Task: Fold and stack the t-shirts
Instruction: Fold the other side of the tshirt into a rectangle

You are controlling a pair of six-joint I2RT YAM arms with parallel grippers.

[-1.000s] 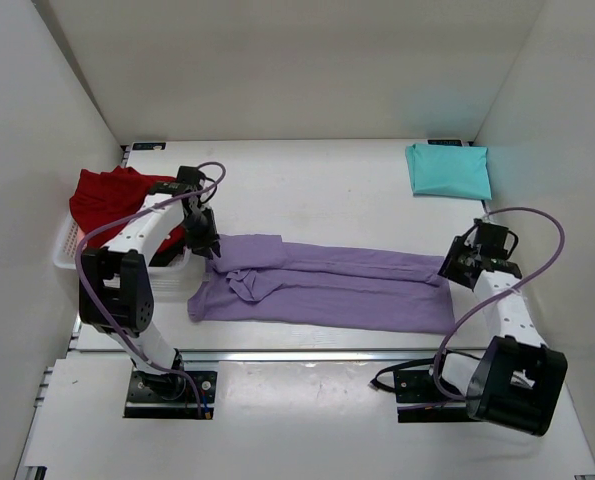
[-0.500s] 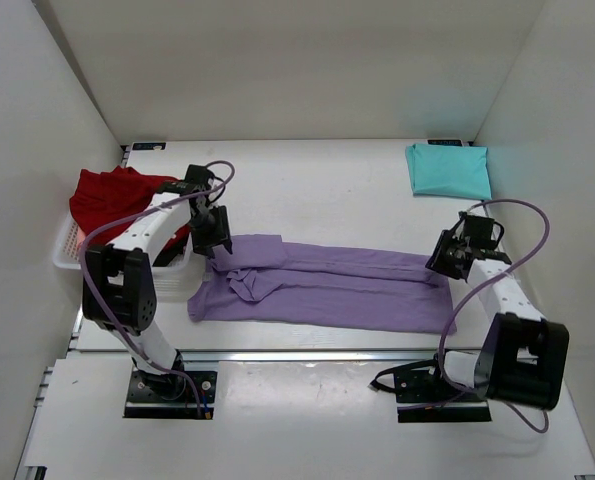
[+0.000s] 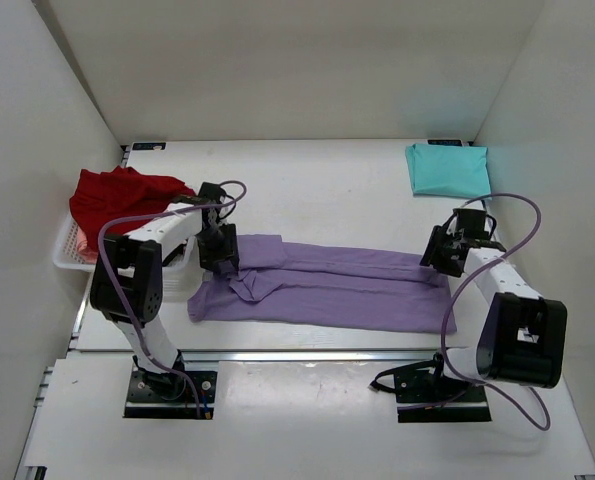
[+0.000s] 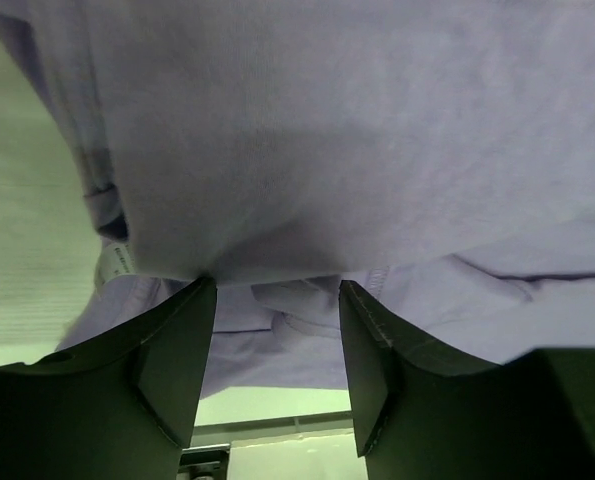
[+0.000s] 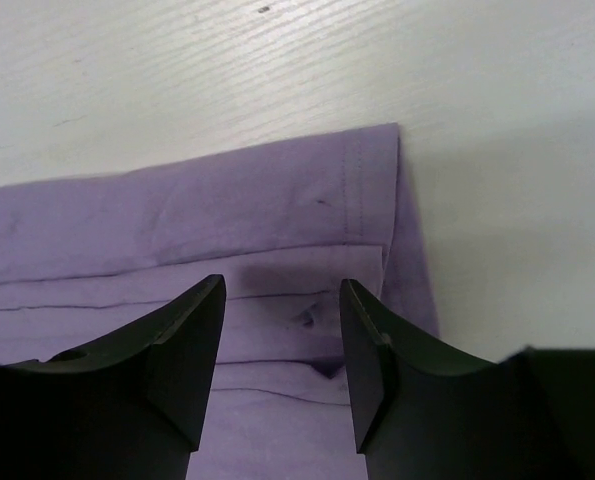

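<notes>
The lavender t-shirt [image 3: 327, 288] lies folded into a long strip across the table's front. It fills most of the left wrist view [image 4: 357, 150] and about half of the right wrist view [image 5: 227, 230]. My left gripper [image 3: 220, 256] is open at the strip's left end, its fingers [image 4: 172, 350] just over the fabric edge. My right gripper [image 3: 437, 255] is open above the strip's right end, nothing between its fingers [image 5: 382, 345]. A folded teal t-shirt [image 3: 448, 169] lies at the back right. A deep red t-shirt [image 3: 112, 195] lies heaped in the basket.
A white slotted basket [image 3: 69, 250] stands at the left edge, close beside the left arm. White walls close in the table on three sides. A metal rail [image 3: 277, 352] runs along the front edge.
My left gripper has moved right and down onto the strip's left end. My right gripper has moved left and back to the strip's right end. The shirt has not moved.
</notes>
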